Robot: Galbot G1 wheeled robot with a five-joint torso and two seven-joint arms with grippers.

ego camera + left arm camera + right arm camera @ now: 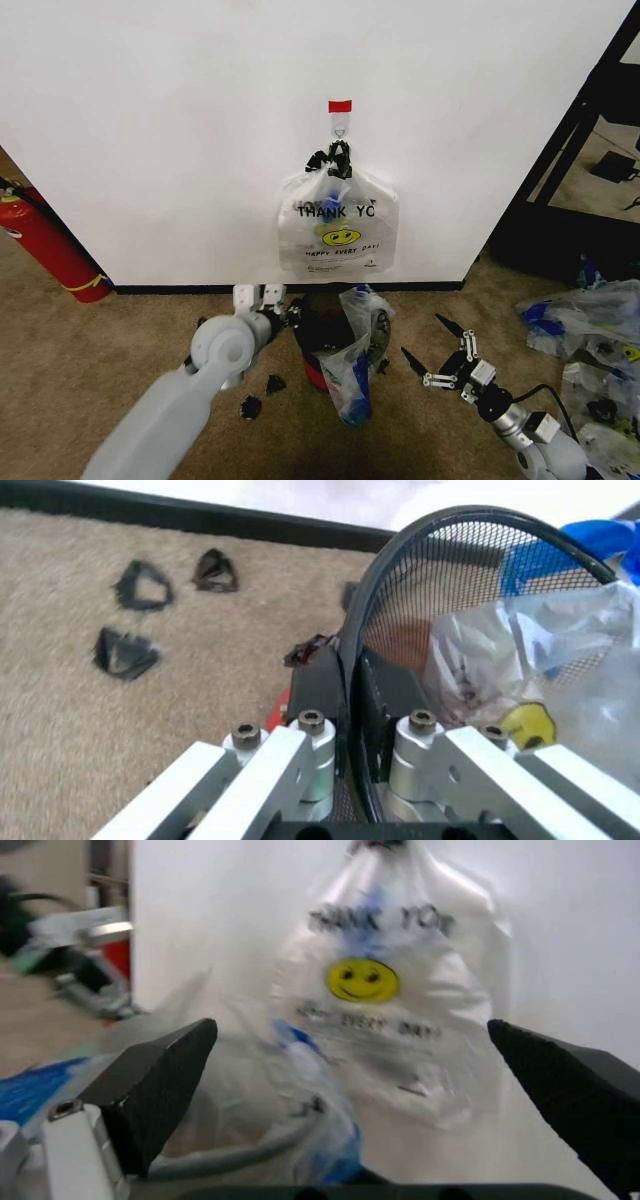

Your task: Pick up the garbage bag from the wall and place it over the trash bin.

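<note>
A plain indoor test room: brown carpet [100,360], bare white wall [180,130], red fire extinguisher [50,250] standing beside it.

Head camera looks down at the plain white wall [200,130]; left wrist camera sits close against the black wire-mesh bin [440,592]; right wrist camera faces the hanging translucent smiley-print bag [390,990], shared with the head view.

garbage bag [338,236] hanging on the wall [180,130]: black print "THANK YO", last letter lost in a fold | below it a yellow smiley face | under that a smaller line, "HAPPY EVERY DAY!" | finer print beneath, too small to read
</note>
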